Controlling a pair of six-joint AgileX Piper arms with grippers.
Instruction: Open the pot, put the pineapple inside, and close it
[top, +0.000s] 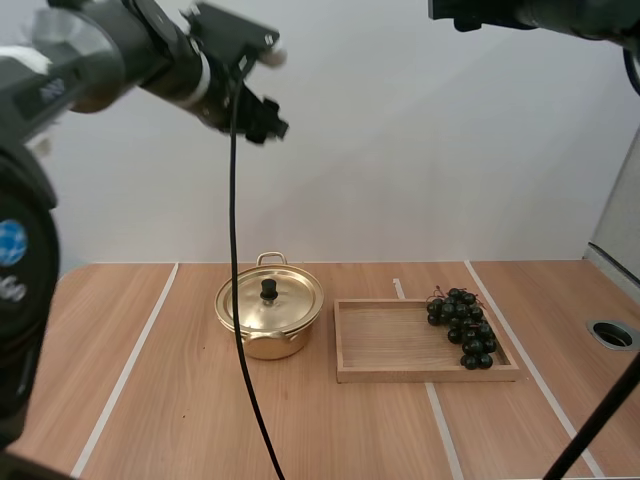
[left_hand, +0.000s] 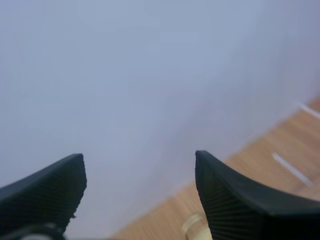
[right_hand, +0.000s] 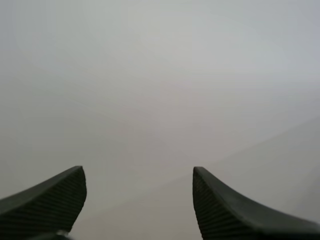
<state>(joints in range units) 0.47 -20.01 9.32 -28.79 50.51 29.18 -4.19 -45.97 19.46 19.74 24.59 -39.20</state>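
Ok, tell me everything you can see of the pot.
The pot is round, shallow and shiny gold, metal by its look. Its matching lid is on, with a black knob at the centre; a loop handle shows at the far side. It stands upright on the wooden table, left of the tray, apart from it.

Pot (top: 270, 320): gold-coloured polished metal, glossy; lid (top: 292, 300) the same, with a matt black knob (top: 268, 290). Tray (top: 425, 376) is bare matt wood with visible grain, worktop (top: 170, 400) a smooth wood-look surface with pale stripes, grapes (top: 465, 328) dark with a slight sheen. Left gripper (left_hand: 139, 159) and right gripper (right_hand: 137, 172): matt black, ribbed inner faces.
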